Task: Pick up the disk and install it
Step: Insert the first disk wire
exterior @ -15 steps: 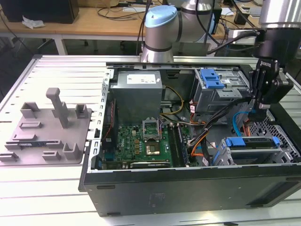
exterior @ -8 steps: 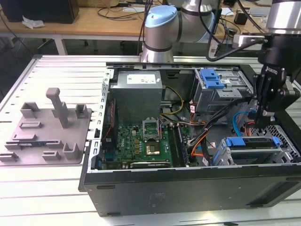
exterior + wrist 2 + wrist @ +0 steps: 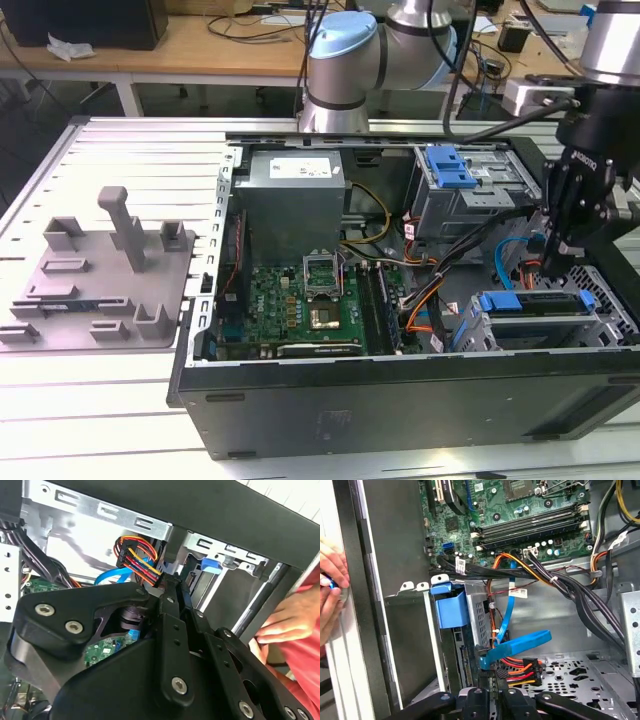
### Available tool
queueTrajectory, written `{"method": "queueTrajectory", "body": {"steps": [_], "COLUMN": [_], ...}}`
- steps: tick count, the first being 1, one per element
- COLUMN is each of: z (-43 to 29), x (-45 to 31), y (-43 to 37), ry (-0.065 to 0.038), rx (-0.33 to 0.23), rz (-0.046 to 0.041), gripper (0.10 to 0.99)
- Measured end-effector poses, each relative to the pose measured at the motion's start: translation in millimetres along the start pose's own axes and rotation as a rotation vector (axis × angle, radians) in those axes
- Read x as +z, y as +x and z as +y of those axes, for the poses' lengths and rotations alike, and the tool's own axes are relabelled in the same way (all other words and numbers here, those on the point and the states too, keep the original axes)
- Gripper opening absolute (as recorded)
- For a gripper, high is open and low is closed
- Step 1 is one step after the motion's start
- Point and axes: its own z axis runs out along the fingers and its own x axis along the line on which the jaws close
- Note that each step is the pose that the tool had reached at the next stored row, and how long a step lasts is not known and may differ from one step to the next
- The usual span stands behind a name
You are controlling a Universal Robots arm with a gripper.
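Disk (image 3: 535,303) sits in drive cage (image 3: 600,326) (looks seated). Tool (image 3: 550,268) low just beside it by cables (image 3: 517,669); grip state: closed, cannot tell if on anything.

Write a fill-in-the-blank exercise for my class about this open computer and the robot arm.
1. In the exterior view, the gripper hangs over the end of the computer case on that view's ___.
2. The carrier frame around the disk is coloured ___.
3. The circuit board of the motherboard is coloured ___.
Missing words: right; blue; green.
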Motion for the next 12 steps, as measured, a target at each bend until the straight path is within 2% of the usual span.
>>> {"method": "queueTrajectory", "body": {"steps": [2, 4, 5, 8, 9, 12], "z": [-0.4, -0.8, -1.0, -1.5, -2.0, -2.5], "x": [-0.2, -1.6, -3.0, -4.0, -4.3, -3.4], "y": [3.8, 8.6, 12.1, 16.8, 20.2, 25.7], "ry": [-0.001, -0.003, -0.003, -0.005, -0.006, -0.008], "rx": [0.0, -0.001, -0.001, -0.001, -0.001, -0.002], "rz": [-0.0078, -0.0197, -0.0299, -0.0505, -0.0669, -0.0916], "gripper": [0.165, 0.165, 0.165, 0.165, 0.165, 0.165]}}
